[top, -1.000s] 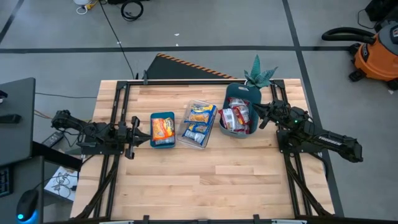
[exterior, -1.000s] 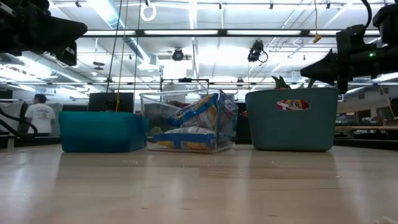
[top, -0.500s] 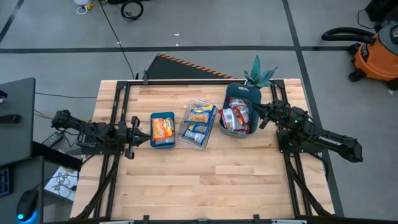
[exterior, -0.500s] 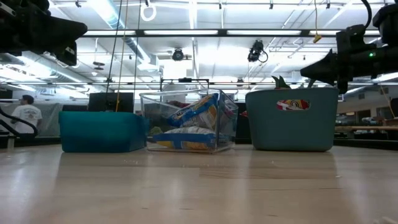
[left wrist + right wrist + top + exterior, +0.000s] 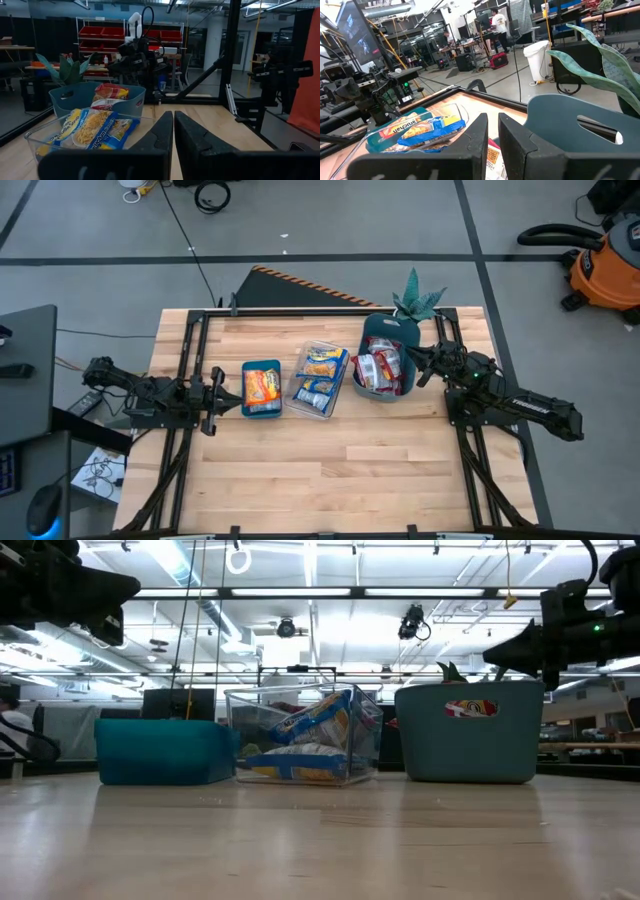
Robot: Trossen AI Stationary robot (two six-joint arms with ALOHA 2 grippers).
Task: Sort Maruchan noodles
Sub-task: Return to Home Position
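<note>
Left of the bins, my left gripper (image 5: 221, 399): fingers all but closed, empty.
Maruchan noodles (image 5: 262, 387): all binned; orange pack in small teal bin (image 5: 262, 416), yellow-blue packs in clear container (image 5: 298, 398), red packs in dark green bin (image 5: 383, 326).
My right gripper (image 5: 417, 366): just right of that bin, near-closed, empty.
Handling: light, crinkly, slippery; I'd pinch a sealed edge.
Views: high view shows the orange pack; low view hides it behind the bin wall.

Premises: a robotics lab in an open industrial hall. Evidence:
- A wooden bench (image 5: 300, 470) carries a black frame and two robot arms (image 5: 510, 405), one at each end.
- The grey concrete floor (image 5: 350, 220) around the bench bears dark marked lines.
- An orange shop vacuum (image 5: 605, 265) stands off the bench's far right corner.
- Strip lights (image 5: 330, 593) hang from exposed ceiling beams overhead.
- Racks of red storage bins (image 5: 100, 34) and further workstations, one with a person (image 5: 497, 20) standing at it, lie beyond the bench.
</note>
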